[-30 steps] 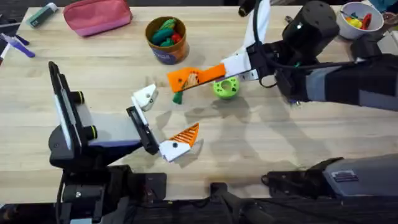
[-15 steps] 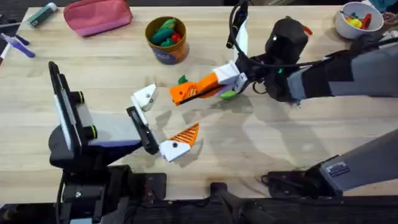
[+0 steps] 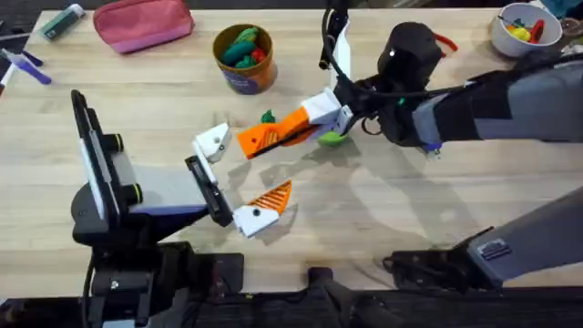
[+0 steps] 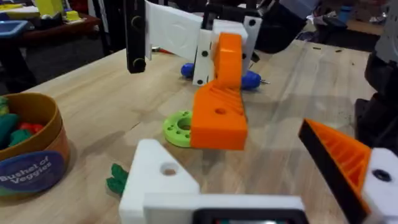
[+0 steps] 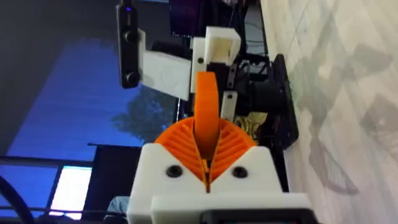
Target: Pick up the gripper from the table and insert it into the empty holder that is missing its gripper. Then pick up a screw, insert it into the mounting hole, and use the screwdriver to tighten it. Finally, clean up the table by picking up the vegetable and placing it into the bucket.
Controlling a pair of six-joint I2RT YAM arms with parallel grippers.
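Note:
My right gripper (image 3: 278,132) reaches in from the right and is shut on the small orange gripper piece (image 3: 248,138), which sticks out past its orange pads (image 5: 186,146) as an upright wedge (image 5: 207,112). The piece (image 4: 219,124) hovers just right of the holder (image 3: 211,143), the bare white block with a dark hole (image 4: 158,177) on my left gripper (image 3: 235,178). That gripper is open; its other finger (image 3: 264,205) carries an orange wedge. The dark green vegetable (image 3: 267,117) lies beside the right gripper. The bucket (image 3: 244,56) stands behind. The blue screwdriver (image 4: 249,79) lies behind the right gripper.
A bright green disc (image 3: 332,138) lies partly under the right gripper. A pink pouch (image 3: 143,23) and pens (image 3: 27,66) sit at the back left, a white bowl (image 3: 524,27) of toys at the back right, red-handled pliers (image 3: 444,42) near the right arm.
My right arm has carried the orange piece a short way, to just beside the left gripper's bare white block. The left arm has not moved.

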